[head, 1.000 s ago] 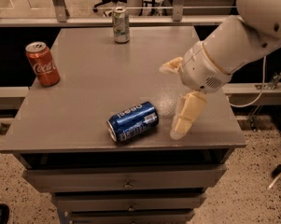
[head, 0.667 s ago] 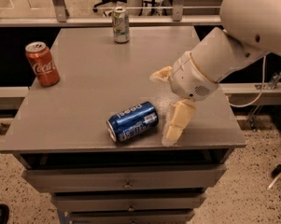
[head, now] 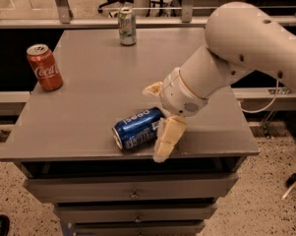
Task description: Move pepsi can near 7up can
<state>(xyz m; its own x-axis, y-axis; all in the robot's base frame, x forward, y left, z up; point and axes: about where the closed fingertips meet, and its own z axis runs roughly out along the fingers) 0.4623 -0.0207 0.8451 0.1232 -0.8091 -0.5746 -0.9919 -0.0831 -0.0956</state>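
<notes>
The blue pepsi can (head: 136,128) lies on its side near the front edge of the grey table (head: 88,82). The pale green-and-white 7up can (head: 127,26) stands upright at the far edge, well away from it. My gripper (head: 157,122) is open, right at the pepsi can's right end. One cream finger (head: 168,137) hangs down in front of the can's right end, the other finger (head: 153,89) sits behind it. The can lies between them, not clamped.
A red Coca-Cola can (head: 44,67) stands upright at the table's left edge. My white arm (head: 236,48) spans the table's right side. Drawers (head: 133,193) sit under the tabletop. A railing and office chairs stand behind the table.
My arm and gripper have moved left toward the pepsi can, so the open fingers now straddle its right end. The cans have not moved.
</notes>
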